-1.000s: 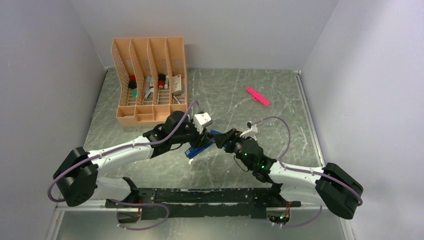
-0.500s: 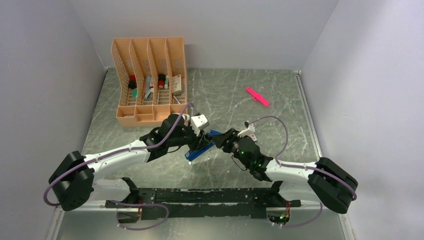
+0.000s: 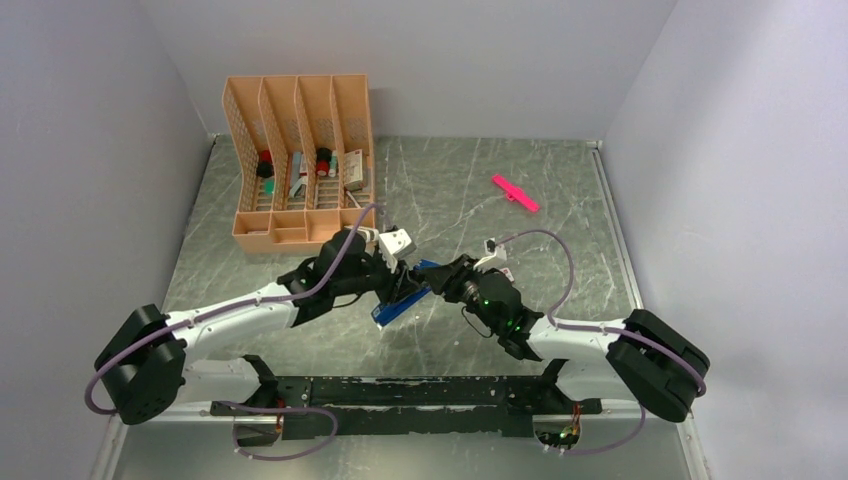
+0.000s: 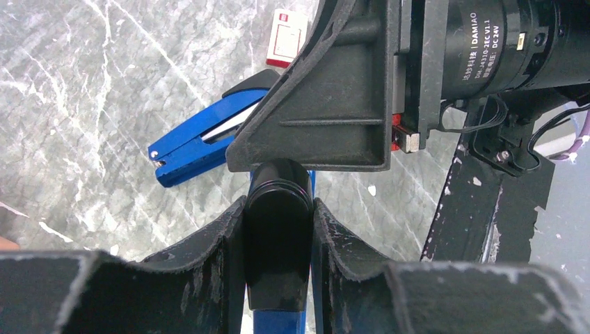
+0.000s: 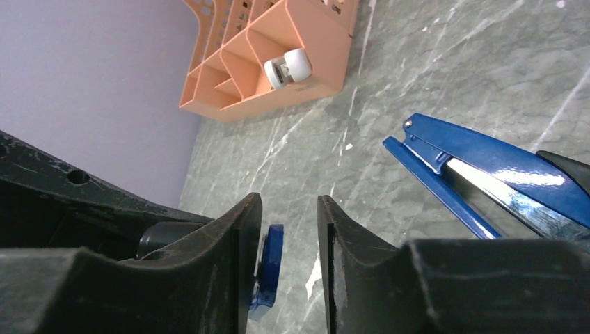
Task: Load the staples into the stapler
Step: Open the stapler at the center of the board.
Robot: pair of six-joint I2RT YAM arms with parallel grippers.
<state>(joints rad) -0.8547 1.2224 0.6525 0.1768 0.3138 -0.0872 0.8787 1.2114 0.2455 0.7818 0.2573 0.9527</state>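
Nearest the arms, the left gripper (image 4: 278,209) is clenched on the black end of the blue stapler (image 4: 198,142); another, lying on the table, gapes open with a silvery rail showing between its blue halves. The right gripper (image 5: 289,203) has its jaws partly apart, with a blue edge of the stapler in the gap, apparently not pinched. Just beyond lies the staple box (image 4: 289,38); the staples themselves cannot be seen. They probably handle as light, slick, brittle strips, best pinched gently across the long sides. Farther back, the orange organiser (image 3: 300,150) holds small red, black, green and white items, with a white roller (image 5: 289,67) in a front tray.
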